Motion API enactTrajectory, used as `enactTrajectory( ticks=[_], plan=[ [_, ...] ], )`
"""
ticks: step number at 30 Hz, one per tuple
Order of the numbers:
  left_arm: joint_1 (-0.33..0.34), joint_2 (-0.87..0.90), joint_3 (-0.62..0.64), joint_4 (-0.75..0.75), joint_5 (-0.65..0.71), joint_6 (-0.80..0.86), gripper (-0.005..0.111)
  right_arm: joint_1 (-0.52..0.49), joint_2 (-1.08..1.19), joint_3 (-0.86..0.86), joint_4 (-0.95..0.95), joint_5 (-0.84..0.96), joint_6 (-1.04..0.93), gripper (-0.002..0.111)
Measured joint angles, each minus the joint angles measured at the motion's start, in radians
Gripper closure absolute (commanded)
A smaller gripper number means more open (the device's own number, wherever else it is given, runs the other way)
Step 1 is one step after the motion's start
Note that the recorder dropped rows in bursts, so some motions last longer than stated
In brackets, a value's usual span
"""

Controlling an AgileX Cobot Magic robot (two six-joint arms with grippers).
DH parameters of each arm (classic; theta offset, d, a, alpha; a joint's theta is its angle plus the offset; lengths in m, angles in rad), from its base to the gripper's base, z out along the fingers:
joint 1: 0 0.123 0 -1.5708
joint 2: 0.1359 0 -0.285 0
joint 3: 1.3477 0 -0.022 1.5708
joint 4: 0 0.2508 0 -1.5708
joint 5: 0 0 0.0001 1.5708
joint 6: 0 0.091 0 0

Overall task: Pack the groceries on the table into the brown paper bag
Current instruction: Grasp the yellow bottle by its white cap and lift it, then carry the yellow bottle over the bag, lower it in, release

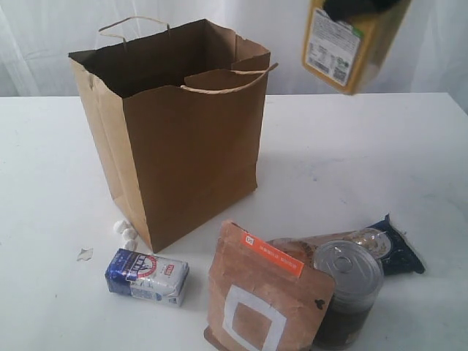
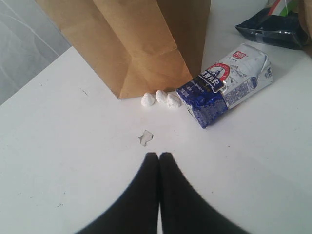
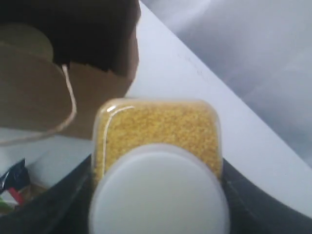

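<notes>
Yellow white-capped jar [image 1: 349, 45] — right gripper [image 3: 156, 195] is pinching it high beside the brown paper bag [image 1: 190, 146], possibly risking a rim clip tipping the bag; left gripper [image 2: 159, 195] is idling, jaws pressed together.

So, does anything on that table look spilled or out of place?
Yes: three small white lumps lie loose at the foot of the brown paper bag, a torn scrap nearby. They look like stray litter.
</notes>
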Motion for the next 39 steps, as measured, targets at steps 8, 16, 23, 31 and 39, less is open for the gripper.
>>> enactTrajectory(
  ticks=[8,16,23,31,39],
  plan=[
    [0.0,0.0,0.0,0.0,0.0,0.0,0.107,0.086,0.167,-0.242,-0.034,-0.062,0.0,0.108],
    [0.0,0.0,0.0,0.0,0.0,0.0,0.107,0.152,0.284,-0.336,-0.027,-0.086,0.0,0.108],
    [0.0,0.0,0.0,0.0,0.0,0.0,0.107,0.158,0.353,-0.338,-0.023,-0.121,0.0,0.108],
    [0.0,0.0,0.0,0.0,0.0,0.0,0.107,0.158,0.399,-0.374,0.023,-0.157,0.0,0.108],
    [0.0,0.0,0.0,0.0,0.0,0.0,0.107,0.168,0.431,-0.388,0.055,-0.136,0.0,0.108]
  ],
)
